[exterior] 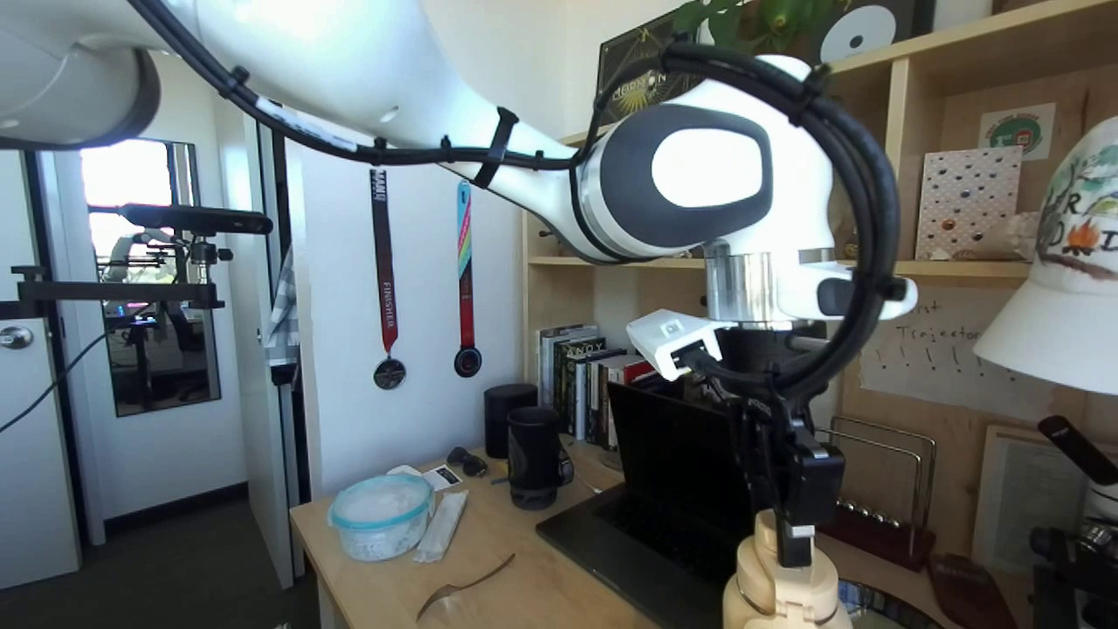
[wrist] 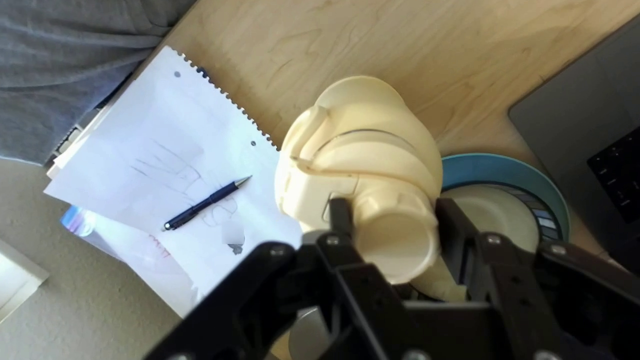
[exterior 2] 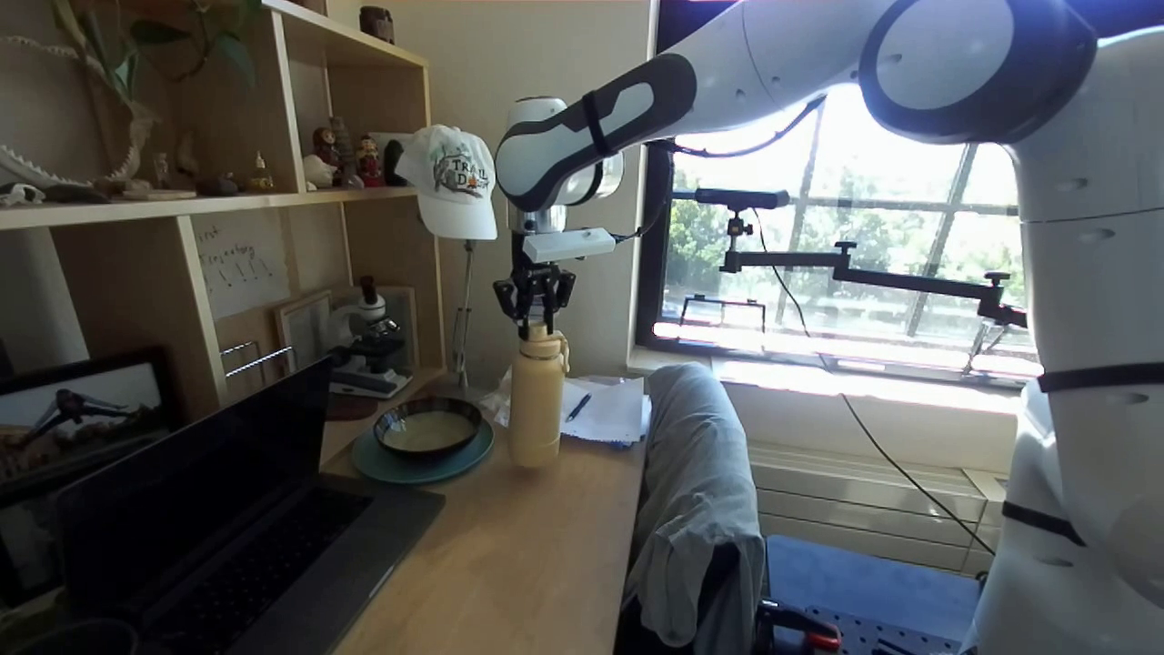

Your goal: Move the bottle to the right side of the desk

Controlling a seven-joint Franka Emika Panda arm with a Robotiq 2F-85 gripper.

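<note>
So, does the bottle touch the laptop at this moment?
Apart. The wrist view, looking down, shows a strip of desk between the bottle and the laptop.

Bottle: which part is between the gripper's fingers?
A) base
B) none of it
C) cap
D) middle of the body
C: in the wrist view the fingers flank the cap, one on each side, and in an exterior view the gripper is at the very top of the bottle.
</note>
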